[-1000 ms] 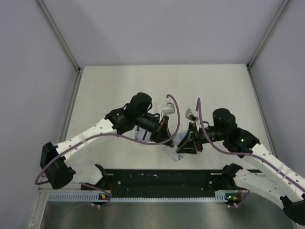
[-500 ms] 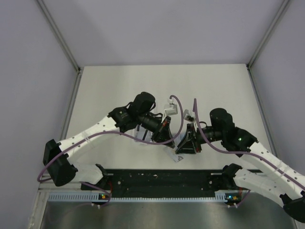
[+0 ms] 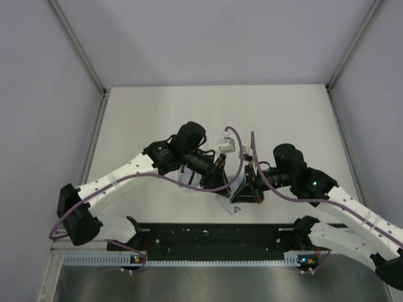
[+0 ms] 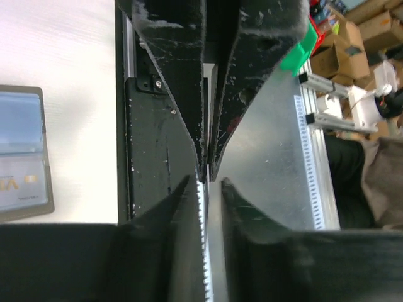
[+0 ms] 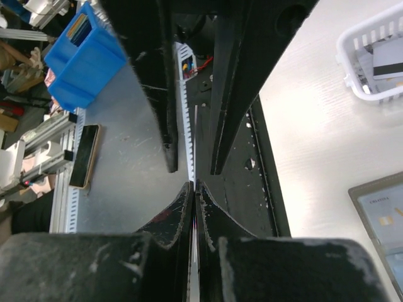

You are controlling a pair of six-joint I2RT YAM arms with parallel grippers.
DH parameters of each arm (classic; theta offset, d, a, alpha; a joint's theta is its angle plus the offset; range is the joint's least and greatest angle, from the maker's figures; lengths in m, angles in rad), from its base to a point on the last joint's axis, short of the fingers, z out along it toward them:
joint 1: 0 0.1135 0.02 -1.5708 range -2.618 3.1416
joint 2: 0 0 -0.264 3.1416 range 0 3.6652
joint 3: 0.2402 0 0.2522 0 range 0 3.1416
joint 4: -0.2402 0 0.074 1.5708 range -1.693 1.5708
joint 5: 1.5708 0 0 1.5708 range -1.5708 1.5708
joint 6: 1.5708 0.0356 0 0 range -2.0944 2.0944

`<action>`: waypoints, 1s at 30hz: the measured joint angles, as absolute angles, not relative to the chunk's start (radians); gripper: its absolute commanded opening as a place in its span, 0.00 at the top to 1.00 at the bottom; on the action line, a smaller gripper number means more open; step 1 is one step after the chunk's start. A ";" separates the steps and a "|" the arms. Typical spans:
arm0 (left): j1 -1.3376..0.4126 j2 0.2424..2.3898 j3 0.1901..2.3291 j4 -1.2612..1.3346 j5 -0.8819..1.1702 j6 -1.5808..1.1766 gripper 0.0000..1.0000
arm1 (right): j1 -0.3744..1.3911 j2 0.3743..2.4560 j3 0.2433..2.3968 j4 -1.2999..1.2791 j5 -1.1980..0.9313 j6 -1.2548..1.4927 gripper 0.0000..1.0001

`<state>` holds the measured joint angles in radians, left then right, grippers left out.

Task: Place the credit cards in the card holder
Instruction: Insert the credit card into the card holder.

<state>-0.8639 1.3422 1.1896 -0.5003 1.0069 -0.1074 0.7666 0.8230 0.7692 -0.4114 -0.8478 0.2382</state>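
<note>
Right fingers [image 5: 165,245] are pressed together on a thin pale sliver, which I take to be a card [image 5: 196,211] seen edge-on. Left fingers [image 4: 165,242] face them tip to tip and stand slightly apart. The gap is wider than the card, so they have no grip on it.

- The card is in the air between the two sets of fingers, off the holder's [image 4: 22,151] near side, towards the near edge of the tabletop [image 5: 315,138].
- The holder lies open and flat. Its bluish pockets face up, and one printed card is already in a lower pocket.
- A white basket [image 5: 345,60] stands apart from the holder with a bare strip between them. It has more cards [image 5: 387,60] inside.

Handling, as judged:
- The card looks very light, stiff along its length but springy, and smooth-faced, so it could pivot or slide in a two-point pinch.
- It is best pinched flat across one short end, leaving the opposite edge free to lead into the pocket.
- The holder looks soft and light. It will likely skate when the card pushes in and needs pinning near its spine.
- The pocket mouth lies closed flat, so a shallow entry angle is advisable.
</note>
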 measured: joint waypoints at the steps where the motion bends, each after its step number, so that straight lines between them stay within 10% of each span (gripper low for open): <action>1: -0.864 1.342 1.190 -0.499 1.000 -0.105 0.38 | 0.769 0.823 0.770 -0.414 -0.833 0.239 1.00; 10: -0.813 1.255 1.157 -0.430 0.844 -0.143 0.14 | 0.772 0.778 0.775 -0.463 -0.496 0.297 1.00; 20: -0.674 1.097 0.949 -0.191 0.715 -0.325 0.14 | 0.764 0.736 0.773 -0.516 -0.134 0.430 1.00; 30: -0.674 1.056 0.727 0.178 0.729 -0.609 0.18 | 0.758 0.546 0.633 -0.200 -0.229 0.643 1.00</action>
<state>-0.6739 1.0561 0.7265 0.1780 0.7288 -0.6090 0.7582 0.5461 0.6331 -0.1997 -0.2287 0.6434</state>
